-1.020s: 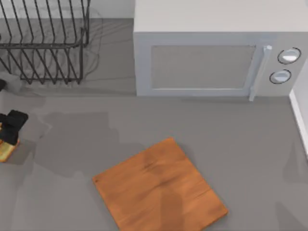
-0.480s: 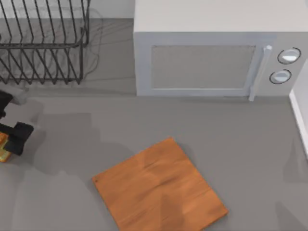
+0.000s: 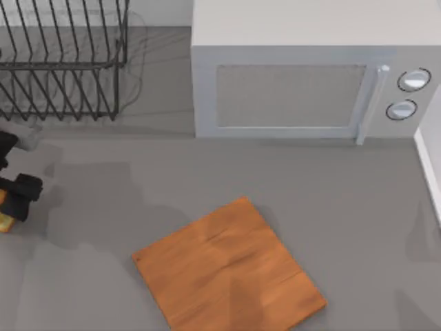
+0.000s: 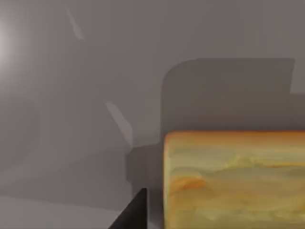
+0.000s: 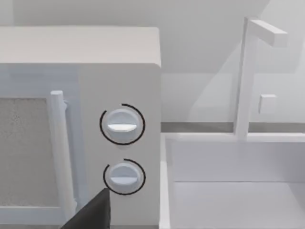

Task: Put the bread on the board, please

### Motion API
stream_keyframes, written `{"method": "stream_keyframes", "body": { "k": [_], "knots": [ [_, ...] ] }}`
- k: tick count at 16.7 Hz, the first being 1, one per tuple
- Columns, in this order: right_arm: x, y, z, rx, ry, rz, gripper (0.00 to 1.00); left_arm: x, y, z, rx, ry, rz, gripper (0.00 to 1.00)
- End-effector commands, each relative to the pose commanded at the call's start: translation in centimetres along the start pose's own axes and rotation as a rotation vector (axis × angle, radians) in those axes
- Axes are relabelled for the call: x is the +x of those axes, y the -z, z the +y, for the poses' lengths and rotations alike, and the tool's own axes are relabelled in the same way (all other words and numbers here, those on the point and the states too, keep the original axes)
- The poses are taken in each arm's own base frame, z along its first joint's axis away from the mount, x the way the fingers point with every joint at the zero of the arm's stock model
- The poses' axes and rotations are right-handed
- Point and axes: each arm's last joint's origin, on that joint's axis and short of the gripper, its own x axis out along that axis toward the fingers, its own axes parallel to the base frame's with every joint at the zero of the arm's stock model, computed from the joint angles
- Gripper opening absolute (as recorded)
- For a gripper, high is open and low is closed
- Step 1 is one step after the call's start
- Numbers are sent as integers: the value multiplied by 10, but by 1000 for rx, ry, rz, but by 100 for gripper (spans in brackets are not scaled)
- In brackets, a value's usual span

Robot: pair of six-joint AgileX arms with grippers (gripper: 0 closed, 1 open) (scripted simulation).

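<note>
While the left gripper [image 3: 8, 200] sits at the far left edge of the table in the top view, the bread [image 3: 4, 219] shows as a sliver of golden yellow beside and just under its dark fingers; whether the fingers clamp the bread or merely flank it cannot be told. Left wrist view: the bread [image 4: 233, 179] appears as a blocky yellow-orange chunk with an orange upper edge, resting on grey table surface, one dark fingertip [image 4: 131, 214] just beside its side. Board [image 3: 227, 272] lies flat and rotated, near the lower centre of the table, well apart from the bread. Microwave [image 3: 303, 69] stands at the back; wire dish rack [image 3: 62, 62] at back left. Right wrist view: microwave dials [image 5: 122, 124], a dark fingertip [image 5: 93, 214]; right gripper state cannot be told
</note>
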Motion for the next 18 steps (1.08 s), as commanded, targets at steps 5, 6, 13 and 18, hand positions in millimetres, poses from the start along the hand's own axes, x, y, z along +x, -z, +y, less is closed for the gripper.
{"method": "stream_keyframes", "body": {
  "k": [5,6,13,18],
  "knots": [
    [0,0,0,0,0,0,100,0,0,0,0,0,0,2],
    [0,0,0,0,0,0,100,0,0,0,0,0,0,0],
    [0,0,0,0,0,0,100,0,0,0,0,0,0,0],
    [0,0,0,0,0,0,100,-25,-5,2,0,-2,-17,0]
  ]
}}
